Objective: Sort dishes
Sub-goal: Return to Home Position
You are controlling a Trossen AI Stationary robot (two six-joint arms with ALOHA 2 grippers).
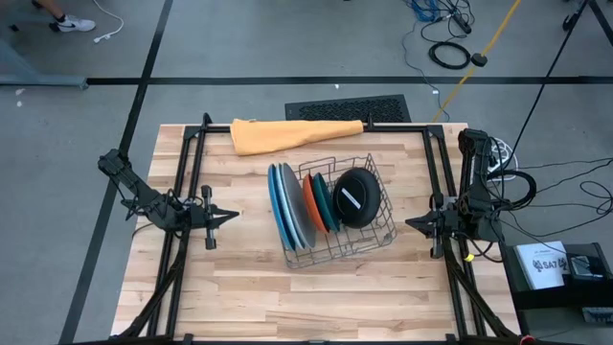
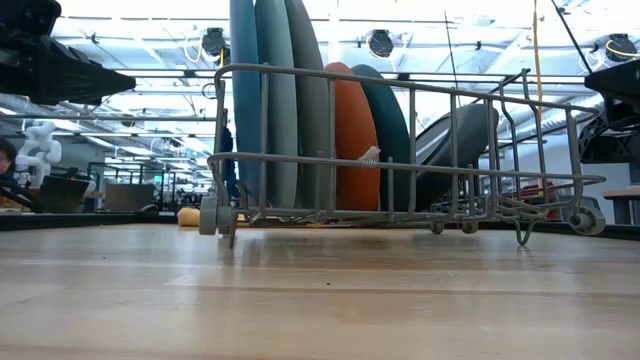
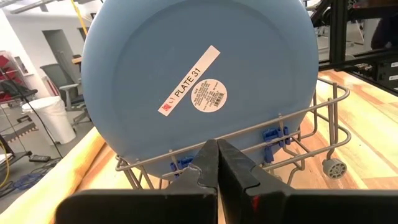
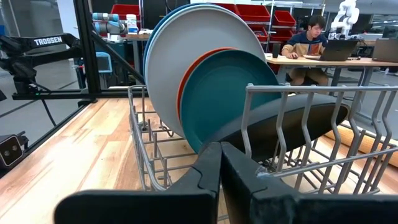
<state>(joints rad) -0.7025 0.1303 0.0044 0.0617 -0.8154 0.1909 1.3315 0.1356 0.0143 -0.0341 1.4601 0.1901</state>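
- Dishes (image 1: 305,203): smooth flat round plates stand on edge inside the wire dish rack (image 1: 337,254).
- Left gripper (image 1: 233,217), left of the rack: fingers pressed together, empty.
- Right gripper (image 1: 410,223), right of the rack: the same.

**Materials and finishes**
Wire dish rack (image 2: 410,160): grey coated metal, matt. Light blue plate (image 3: 249,56) and teal plate (image 4: 224,93): smooth, matt, plastic-looking; a white paper label strip (image 3: 190,81) sticks on the light blue one. Table (image 1: 287,297): light wood planks, slight sheen. Orange cloth (image 1: 287,134): soft, creased fabric.
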